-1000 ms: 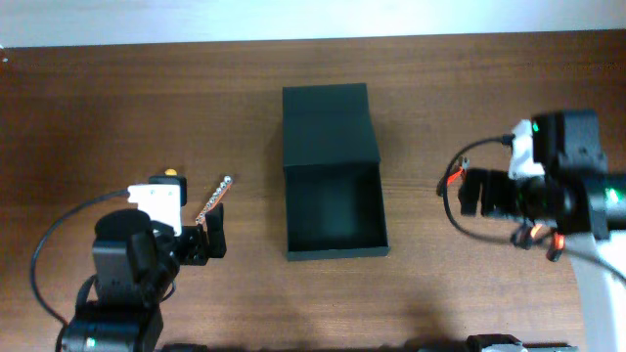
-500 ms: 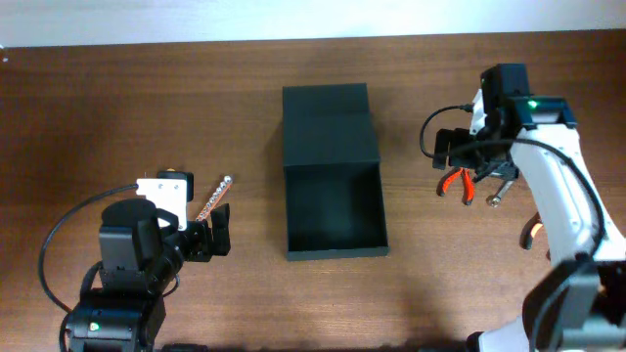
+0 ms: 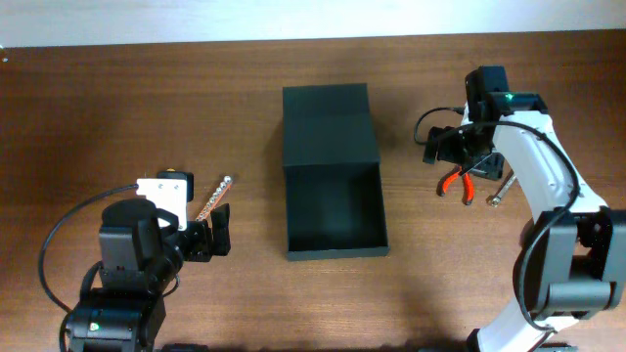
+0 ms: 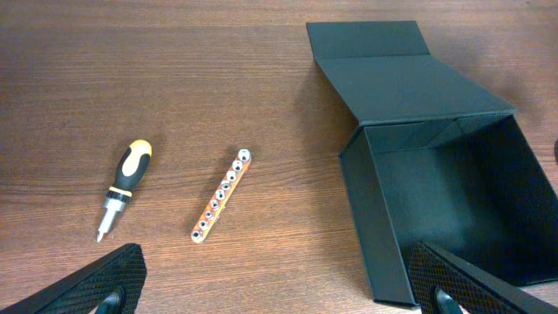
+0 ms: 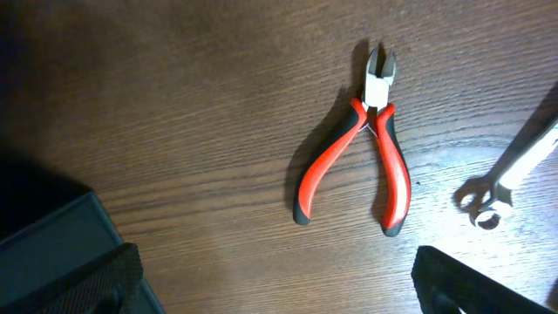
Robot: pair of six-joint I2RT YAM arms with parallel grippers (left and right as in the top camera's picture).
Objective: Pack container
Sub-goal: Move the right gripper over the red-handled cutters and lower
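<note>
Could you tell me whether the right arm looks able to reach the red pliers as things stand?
Probably yes: the open right end effector hangs over the pliers, nothing covers them, and the wrench lies apart.

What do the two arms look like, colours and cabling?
Left arm: black housings, a white block near the wrist, a black cable looping out. Right arm: white links, black joints, a green light, a black cable loop. Left claw and right claw: black.
</note>
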